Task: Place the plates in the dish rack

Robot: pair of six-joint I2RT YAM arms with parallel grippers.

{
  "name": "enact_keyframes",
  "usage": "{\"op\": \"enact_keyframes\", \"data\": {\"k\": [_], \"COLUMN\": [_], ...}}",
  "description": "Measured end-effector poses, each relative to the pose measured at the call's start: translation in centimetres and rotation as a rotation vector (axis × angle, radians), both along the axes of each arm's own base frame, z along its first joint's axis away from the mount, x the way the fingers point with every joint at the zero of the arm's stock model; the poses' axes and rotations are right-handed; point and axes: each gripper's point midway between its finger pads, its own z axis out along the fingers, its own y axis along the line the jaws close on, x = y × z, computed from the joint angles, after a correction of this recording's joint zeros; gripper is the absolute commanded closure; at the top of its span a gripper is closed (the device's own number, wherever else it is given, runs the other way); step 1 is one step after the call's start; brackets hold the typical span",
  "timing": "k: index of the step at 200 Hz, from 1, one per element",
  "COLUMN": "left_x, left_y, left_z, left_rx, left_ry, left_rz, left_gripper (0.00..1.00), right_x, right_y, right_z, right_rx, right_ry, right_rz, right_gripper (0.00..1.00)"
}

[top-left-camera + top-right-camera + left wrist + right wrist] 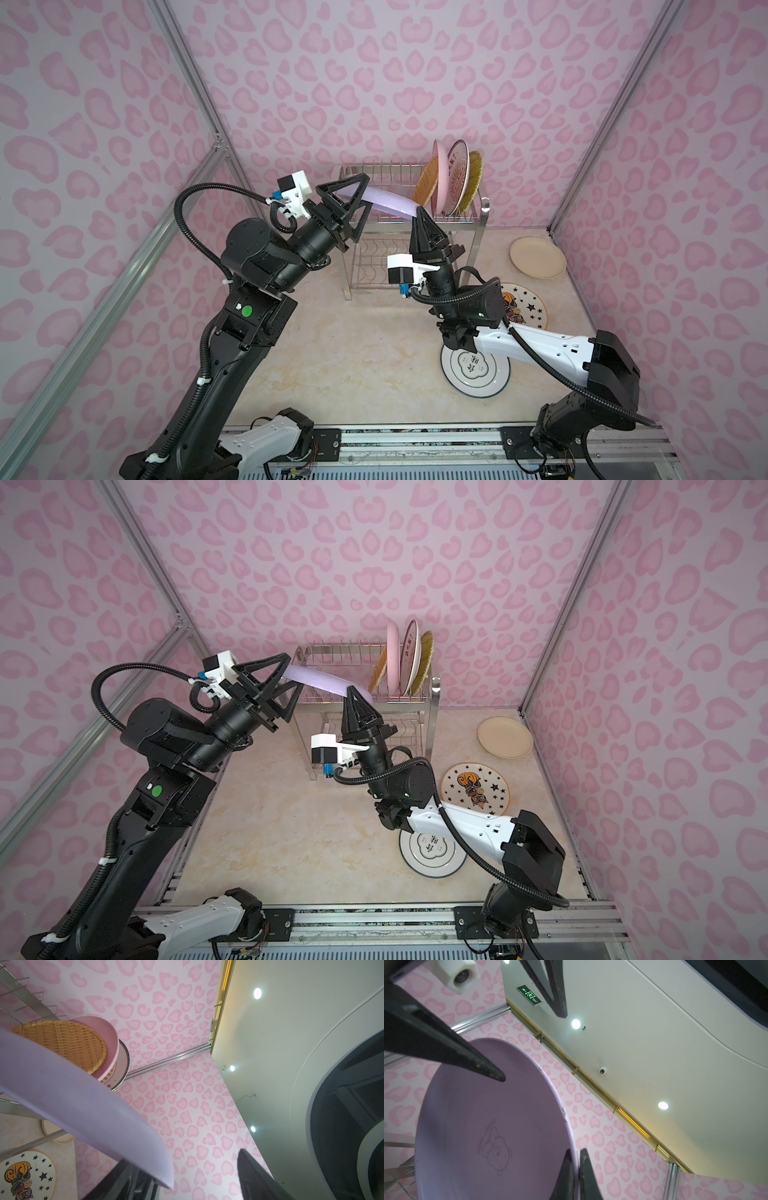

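Note:
My right gripper (420,208) (577,1150) is shut on the rim of the lilac plate (386,201) (488,1126), which hangs tilted in front of the dish rack (482,208) at upper-tier height. My left gripper (365,191) (187,1167) stands open around the plate's opposite edge, one finger on each side. In both top views the rack's right end holds an orange woven plate (428,183), a pink plate (440,174), an orange-radial white plate (459,178) and a yellow striped plate (476,178), all upright.
On the table lie a cream plate (538,257) at the back right, a star-patterned plate (528,307) partly under my right arm, and a white emblem plate (473,370) under its forearm. Pink patterned walls close in the back and sides.

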Motion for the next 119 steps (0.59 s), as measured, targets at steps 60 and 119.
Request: {"op": "enact_keyframes", "data": {"k": [60,119], "left_x": [1.0,1.9], "left_y": [0.4,0.1], "left_z": [-0.3,-1.3], "left_rx": [-0.041,-0.052], "left_ry": [0.048,0.094], "left_rz": [0.027,0.031], "left_gripper": [0.51,0.80], "right_x": [-0.4,-0.6], "right_y": [0.4,0.0], "right_z": [-0.1,-0.6], "right_rx": [-0.004,0.006], "right_ry": [-0.027,-0.028], "right_rz": [0.005,0.009], "right_gripper": [1.00,1.00]}}
